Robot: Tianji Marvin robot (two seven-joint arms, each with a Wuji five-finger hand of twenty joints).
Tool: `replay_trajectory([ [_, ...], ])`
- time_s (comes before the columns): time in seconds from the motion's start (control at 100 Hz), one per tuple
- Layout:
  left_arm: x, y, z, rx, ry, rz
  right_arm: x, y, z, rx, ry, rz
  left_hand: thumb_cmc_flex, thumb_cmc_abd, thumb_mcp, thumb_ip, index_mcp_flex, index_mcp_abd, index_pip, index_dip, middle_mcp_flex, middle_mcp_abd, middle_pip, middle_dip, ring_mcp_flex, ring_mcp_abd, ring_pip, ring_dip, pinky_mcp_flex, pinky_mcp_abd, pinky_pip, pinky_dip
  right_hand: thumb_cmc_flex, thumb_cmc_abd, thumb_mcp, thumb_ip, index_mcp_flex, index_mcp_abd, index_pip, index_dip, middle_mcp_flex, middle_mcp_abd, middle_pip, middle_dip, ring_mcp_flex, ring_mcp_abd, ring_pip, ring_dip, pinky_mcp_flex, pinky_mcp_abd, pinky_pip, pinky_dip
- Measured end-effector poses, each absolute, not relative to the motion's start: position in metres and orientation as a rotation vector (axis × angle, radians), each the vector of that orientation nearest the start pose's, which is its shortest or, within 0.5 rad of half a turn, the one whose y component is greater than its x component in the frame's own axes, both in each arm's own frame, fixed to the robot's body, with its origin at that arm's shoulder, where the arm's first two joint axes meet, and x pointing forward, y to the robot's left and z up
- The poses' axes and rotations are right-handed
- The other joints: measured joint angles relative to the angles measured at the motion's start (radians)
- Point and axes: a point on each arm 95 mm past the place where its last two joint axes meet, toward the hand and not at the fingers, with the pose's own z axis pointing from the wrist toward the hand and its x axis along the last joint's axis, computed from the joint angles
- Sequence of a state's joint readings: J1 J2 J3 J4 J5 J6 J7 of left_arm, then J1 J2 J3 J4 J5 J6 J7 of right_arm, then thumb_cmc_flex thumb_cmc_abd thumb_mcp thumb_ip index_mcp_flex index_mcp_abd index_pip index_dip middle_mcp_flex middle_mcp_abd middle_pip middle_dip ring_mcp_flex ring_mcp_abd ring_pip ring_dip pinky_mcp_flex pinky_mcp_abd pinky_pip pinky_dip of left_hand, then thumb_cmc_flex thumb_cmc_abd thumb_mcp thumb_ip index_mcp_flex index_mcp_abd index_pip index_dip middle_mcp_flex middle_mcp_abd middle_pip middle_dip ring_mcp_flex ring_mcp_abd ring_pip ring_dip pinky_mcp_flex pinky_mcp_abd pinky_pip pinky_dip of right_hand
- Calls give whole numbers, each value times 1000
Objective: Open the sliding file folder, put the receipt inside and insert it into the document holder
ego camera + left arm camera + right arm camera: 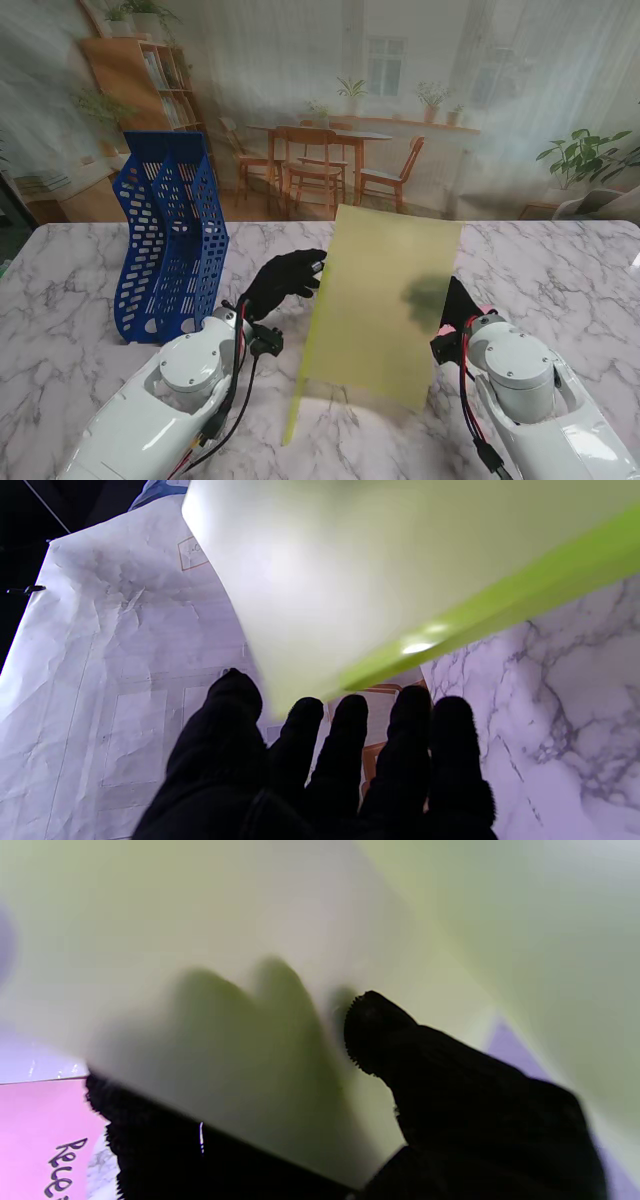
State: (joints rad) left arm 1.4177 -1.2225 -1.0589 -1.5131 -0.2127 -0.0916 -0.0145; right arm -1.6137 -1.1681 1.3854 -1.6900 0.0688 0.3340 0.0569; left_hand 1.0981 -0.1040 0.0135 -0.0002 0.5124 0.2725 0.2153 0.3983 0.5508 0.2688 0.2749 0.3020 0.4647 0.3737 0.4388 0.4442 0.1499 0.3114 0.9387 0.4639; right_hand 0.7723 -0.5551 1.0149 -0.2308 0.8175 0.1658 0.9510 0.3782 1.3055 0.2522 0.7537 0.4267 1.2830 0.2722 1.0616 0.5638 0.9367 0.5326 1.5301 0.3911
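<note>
A translucent yellow-green file folder (385, 300) stands raised off the marble table (560, 270), with its green slide bar (292, 420) hanging at the near left corner. My right hand (455, 312) is shut on the folder's right edge. In the right wrist view its thumb (450, 1090) lies on one side of the sheet (250, 940) and the fingers show dimly through it. My left hand (285, 282) is open, fingers stretched toward the folder's left edge. A pink receipt (35, 1130) shows in the right wrist view and, barely, in the stand view. The blue document holder (170, 240) stands at far left.
In the left wrist view a creased, printed room backdrop hangs beyond my left hand (325, 760), partly hidden by the folder (350, 570). The backdrop (400, 100) closes off the table's far edge.
</note>
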Motion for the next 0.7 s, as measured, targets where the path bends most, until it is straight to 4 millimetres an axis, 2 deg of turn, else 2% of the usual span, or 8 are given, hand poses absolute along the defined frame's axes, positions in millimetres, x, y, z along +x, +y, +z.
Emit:
replay_trajectory([
  [0.16,427,-76,-303,-2202,769,-2381,410,-32,-322,-2590,-627,-1814,-19,0,-6,0,-1,-13,0,14,-109,-12,-45,0,-134,-35,-92,-38,-127,-59,-164,-63,0,0,3,-1,0,63,0,0,0,0,5,9,0,0,0,0,0,0,0,0],
  [0.33,429,-75,-287,-2063,808,-2434,412,-29,-327,-2632,-598,-1748,-38,13,-6,0,15,-22,0,39,-130,-51,-62,-17,-178,-63,-121,-52,-155,-109,-230,-94,11,0,9,-8,0,63,0,3,0,0,7,10,0,0,0,0,0,1,0,0],
  [0.4,431,-77,-281,-2004,827,-2468,413,-27,-329,-2650,-608,-1719,0,20,-6,0,20,-49,16,88,-130,-89,-65,-41,-178,-88,-134,-72,-160,-133,-249,-106,11,0,9,-8,0,63,0,10,0,1,7,10,0,0,0,0,0,1,0,0],
  [0.47,432,-82,-274,-1959,851,-2503,414,-26,-332,-2660,-618,-1692,93,20,13,0,20,-83,27,117,-136,-120,-77,-66,-179,-115,-149,-92,-171,-151,-279,-119,11,0,9,-10,0,63,0,11,-1,1,7,10,0,0,0,0,0,1,0,0],
  [0.54,433,-89,-268,-1925,880,-2540,414,-25,-335,-2669,-633,-1669,123,20,160,0,34,-113,29,106,-201,-140,-99,-92,-207,-140,-178,-116,-181,-175,-364,-158,11,0,9,-11,0,63,0,11,-1,1,7,10,0,0,0,0,0,1,0,0],
  [0.61,433,-99,-263,-1898,930,-2595,415,-23,-338,-2678,-653,-1646,118,-8,376,0,16,-171,27,53,-298,-177,-110,-117,-266,-190,-208,-138,-180,-241,-526,-216,11,0,9,-11,0,63,0,11,-1,1,7,10,0,0,0,0,0,1,0,0],
  [0.64,433,-104,-261,-1883,970,-2617,416,-22,-340,-2682,-660,-1634,96,-30,460,16,-13,-195,18,40,-324,-192,-126,-131,-289,-216,-221,-149,-178,-269,-589,-229,11,0,9,-10,0,63,0,11,-1,1,7,10,0,0,0,0,0,1,0,0],
  [0.7,434,-114,-257,-1841,1055,-2643,417,-20,-342,-2688,-670,-1615,68,-55,584,73,-52,-235,-6,12,-351,-217,-182,-169,-330,-269,-253,-174,-170,-312,-708,-242,11,0,9,-11,0,63,0,11,-1,1,7,10,0,0,0,0,0,1,0,0],
])
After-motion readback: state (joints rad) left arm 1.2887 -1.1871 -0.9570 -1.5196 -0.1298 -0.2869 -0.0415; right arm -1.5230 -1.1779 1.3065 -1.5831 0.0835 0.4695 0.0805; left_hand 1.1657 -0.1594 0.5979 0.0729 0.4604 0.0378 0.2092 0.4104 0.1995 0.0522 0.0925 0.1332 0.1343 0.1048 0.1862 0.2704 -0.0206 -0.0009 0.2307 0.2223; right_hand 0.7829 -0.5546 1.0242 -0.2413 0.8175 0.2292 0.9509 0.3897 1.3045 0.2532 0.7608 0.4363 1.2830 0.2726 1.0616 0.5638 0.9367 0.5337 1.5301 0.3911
